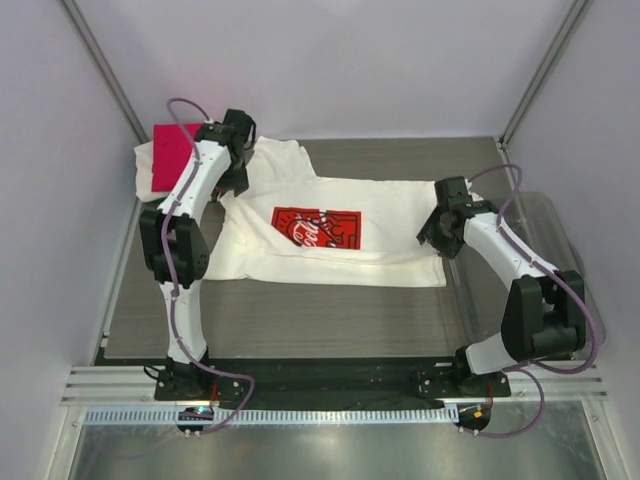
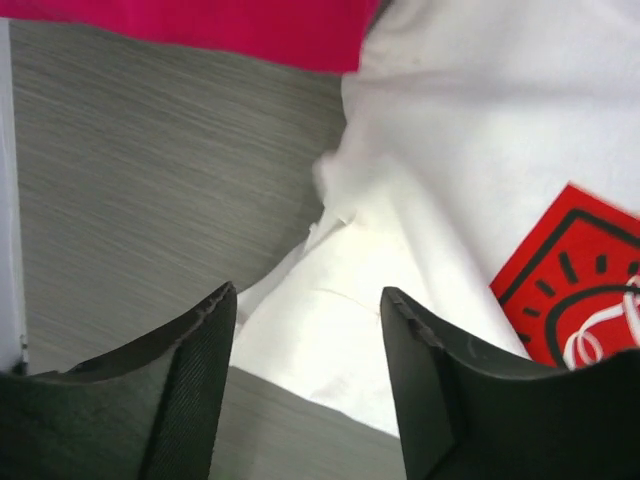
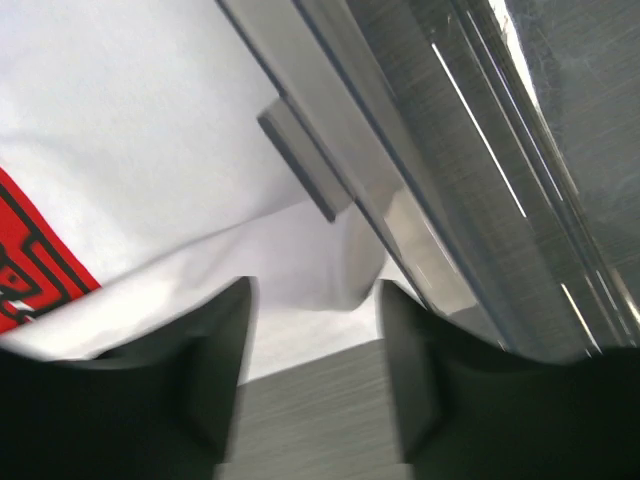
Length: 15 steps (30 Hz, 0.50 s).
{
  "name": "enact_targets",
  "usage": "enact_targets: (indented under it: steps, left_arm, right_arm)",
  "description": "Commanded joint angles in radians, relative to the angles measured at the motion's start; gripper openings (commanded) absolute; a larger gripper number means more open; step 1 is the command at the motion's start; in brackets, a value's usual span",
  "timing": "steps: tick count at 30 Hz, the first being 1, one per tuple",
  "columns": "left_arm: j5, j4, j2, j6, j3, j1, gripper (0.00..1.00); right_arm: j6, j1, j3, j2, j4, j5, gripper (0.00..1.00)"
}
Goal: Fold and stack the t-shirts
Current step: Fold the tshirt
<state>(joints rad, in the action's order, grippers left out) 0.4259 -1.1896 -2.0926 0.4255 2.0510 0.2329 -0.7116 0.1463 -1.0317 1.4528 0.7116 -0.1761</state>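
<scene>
The white t-shirt with the red square print (image 1: 330,235) lies partly folded mid-table. My left gripper (image 1: 232,186) is open over its left sleeve; in the left wrist view the gripper (image 2: 310,300) straddles white cloth (image 2: 330,330), with the red print (image 2: 580,280) to the right. My right gripper (image 1: 432,238) is open at the shirt's right hem; in the right wrist view the gripper (image 3: 315,300) frames the white hem corner (image 3: 300,260). The folded crimson-pink shirt (image 1: 172,155) lies at the back left on another white shirt (image 1: 146,170).
A clear plastic tub (image 1: 550,230) stands at the right, its rim (image 3: 420,150) close beside my right gripper. The pink shirt's edge (image 2: 200,25) is just beyond my left gripper. Grey enclosure walls stand on three sides.
</scene>
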Motion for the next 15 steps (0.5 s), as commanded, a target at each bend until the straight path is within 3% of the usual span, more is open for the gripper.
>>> enact_targets:
  steps: [1,4,8,9,12,13,15]
  left_arm:
    - [-0.047,-0.088,0.009,0.007,0.129,-0.072,0.62]
    - [-0.055,-0.053,0.163,0.035,-0.01,-0.075,0.7]
    - [-0.094,0.123,0.422,0.125,-0.372,-0.102,0.73]
    - [-0.143,0.155,0.48,0.177,-0.54,-0.116,0.73]
    - [-0.26,0.306,0.664,0.243,-0.772,-0.185,0.74]
    - [-0.285,0.343,0.701,0.281,-0.911,-0.219,0.75]
    - [-0.331,0.439,0.784,0.318,-1.017,-0.228,0.77]
  right_arm:
    - [0.038,-0.033,-0.091,0.043,-0.037,0.035,0.75]
    - [0.04,-0.037,-0.139,0.035,-0.021,0.049,0.89]
    - [0.041,-0.004,-0.125,-0.057,-0.017,0.046,0.91]
    - [0.04,0.009,-0.116,-0.072,-0.014,0.043,0.91]
    - [0.021,0.07,-0.064,-0.13,-0.014,0.05,0.91]
    - [0.015,0.119,-0.048,-0.14,-0.021,0.053,0.91]
    - [-0.002,0.171,0.004,-0.153,-0.058,0.075,0.91]
